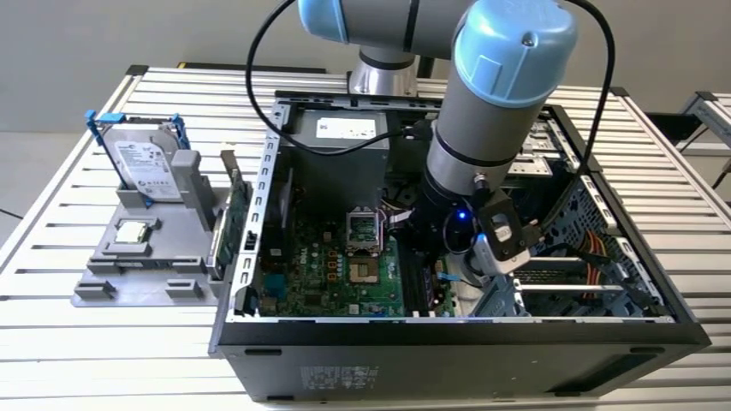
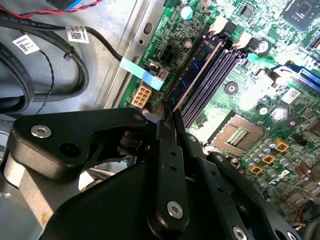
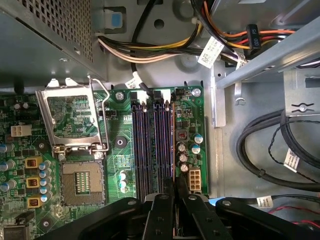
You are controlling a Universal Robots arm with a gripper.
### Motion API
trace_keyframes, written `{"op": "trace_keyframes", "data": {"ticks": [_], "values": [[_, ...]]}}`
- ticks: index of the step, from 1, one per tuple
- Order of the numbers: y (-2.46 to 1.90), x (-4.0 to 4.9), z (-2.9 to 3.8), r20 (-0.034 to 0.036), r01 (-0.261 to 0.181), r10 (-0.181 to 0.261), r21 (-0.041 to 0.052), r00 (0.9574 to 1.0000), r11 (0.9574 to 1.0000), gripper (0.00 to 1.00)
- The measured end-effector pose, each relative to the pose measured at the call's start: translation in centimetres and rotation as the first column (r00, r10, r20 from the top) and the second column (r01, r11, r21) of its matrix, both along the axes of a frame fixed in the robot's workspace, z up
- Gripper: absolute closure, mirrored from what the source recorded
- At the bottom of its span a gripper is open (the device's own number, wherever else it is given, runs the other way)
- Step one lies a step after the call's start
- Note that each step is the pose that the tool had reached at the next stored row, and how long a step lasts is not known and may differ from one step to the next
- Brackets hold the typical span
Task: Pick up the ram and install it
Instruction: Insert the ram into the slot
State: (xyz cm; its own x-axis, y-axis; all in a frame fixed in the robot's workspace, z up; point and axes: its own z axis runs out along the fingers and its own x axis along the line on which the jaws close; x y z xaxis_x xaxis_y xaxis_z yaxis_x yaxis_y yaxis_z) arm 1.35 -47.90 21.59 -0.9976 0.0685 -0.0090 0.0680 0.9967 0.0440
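The ram (image 2: pixel 196 67) is a thin dark-blue stick standing on edge along the outermost of the motherboard's memory slots (image 2: pixel 212 75), beside the board's edge. In the first wrist view the ram (image 3: pixel 173 142) shows edge-on as a thin line next to the dark slots (image 3: pixel 150 145). My gripper (image 2: pixel 166 121) is shut on the ram's near end, with black fingers (image 3: pixel 162 210) on either side of it. In the exterior view my gripper (image 1: pixel 443 272) reaches down inside the open computer case (image 1: pixel 457 330). Whether the stick is fully seated cannot be told.
The CPU socket (image 3: pixel 80 182) with its raised metal frame (image 3: pixel 72 117) lies beside the slots. Cable bundles (image 3: pixel 265 160) and the case's metal rails (image 3: pixel 260 62) crowd the other side. On the table outside, a hard drive in a blue bracket (image 1: pixel 143 167) and a green card (image 1: pixel 234 231) stand on a grey holder (image 1: pixel 137 278).
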Motion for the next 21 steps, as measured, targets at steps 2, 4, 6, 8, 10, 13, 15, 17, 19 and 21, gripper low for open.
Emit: {"op": "trace_keyframes", "data": {"ticks": [2, 4, 6, 8, 10, 13, 15, 17, 19, 21], "values": [[-0.01, 0.00, 0.01, -0.0001, -0.007, 0.007, 0.0016, 1.0000, 1.0000, 1.00], [0.00, 0.00, 0.00, 0.0000, -0.007, 0.007, 0.0052, 1.0000, 1.0000, 1.00], [0.00, 0.00, 0.01, 0.0001, -0.007, 0.007, 0.0074, 1.0000, 0.9999, 1.00], [0.00, 0.00, 0.10, 0.0001, -0.008, 0.008, 0.0107, 1.0000, 0.9999, 1.00], [-0.01, 0.00, 0.21, 0.0000, -0.008, 0.008, 0.0149, 1.0000, 0.9999, 1.00], [-0.07, 0.00, 0.33, 0.0001, -0.010, 0.010, 0.0241, 0.9999, 0.9997, 1.00], [-0.11, 0.00, 0.38, 0.0004, -0.015, 0.015, 0.0295, 0.9999, 0.9994, 1.00], [-0.12, 0.00, 0.37, 0.0004, -0.022, 0.022, 0.0306, 0.9998, 0.9993, 1.00], [-0.12, 0.00, 0.37, 0.0005, -0.037, 0.037, 0.0307, 0.9993, 0.9988, 1.00], [-0.14, 0.00, 0.38, 0.0005, -0.051, 0.051, 0.0310, 0.9987, 0.9982, 1.00]]}}
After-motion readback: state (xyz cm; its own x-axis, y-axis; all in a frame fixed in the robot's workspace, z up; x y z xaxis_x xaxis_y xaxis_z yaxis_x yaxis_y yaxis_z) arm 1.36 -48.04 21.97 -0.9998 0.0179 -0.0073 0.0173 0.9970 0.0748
